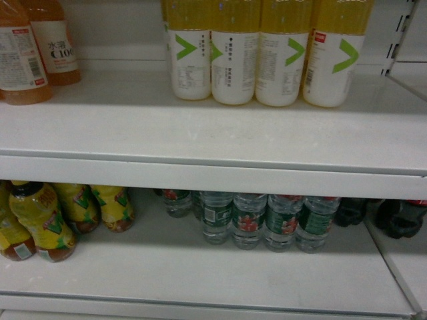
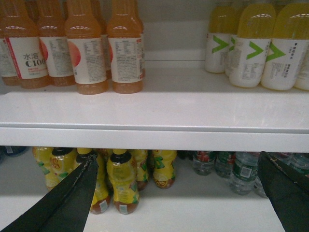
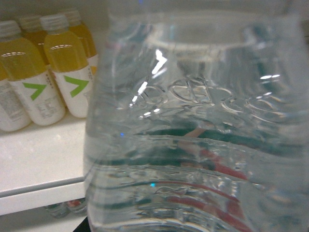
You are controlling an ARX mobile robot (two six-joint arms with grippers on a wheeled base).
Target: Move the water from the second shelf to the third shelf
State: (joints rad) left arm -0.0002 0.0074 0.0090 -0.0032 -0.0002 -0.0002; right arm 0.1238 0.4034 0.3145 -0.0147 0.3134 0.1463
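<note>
Orange juice bottles [image 1: 30, 57] at the far left of the upper shelf [image 1: 133, 137], then yellow drinks with green arrows [image 1: 267, 57] further right. Underneath: yellow tea bottles [image 1: 47, 220] on the left, other water bottles [image 1: 267, 220] in the middle, dark cola [image 1: 400, 217] off at the right edge. Then the left gripper [image 2: 177, 159], spread wide, gripping nothing, hovering in front of the shelves. On the right wrist cam, pretty much only the water [image 3: 193, 145], filling the view at arrow-bottle height (fingers hidden, so can't tell clamped or not for the right gripper, though probably carrying it). Looks like mid-transfer. Next up: needs a bare patch of upper shelf, then an upright set-down without bumping the neighbours.
</note>
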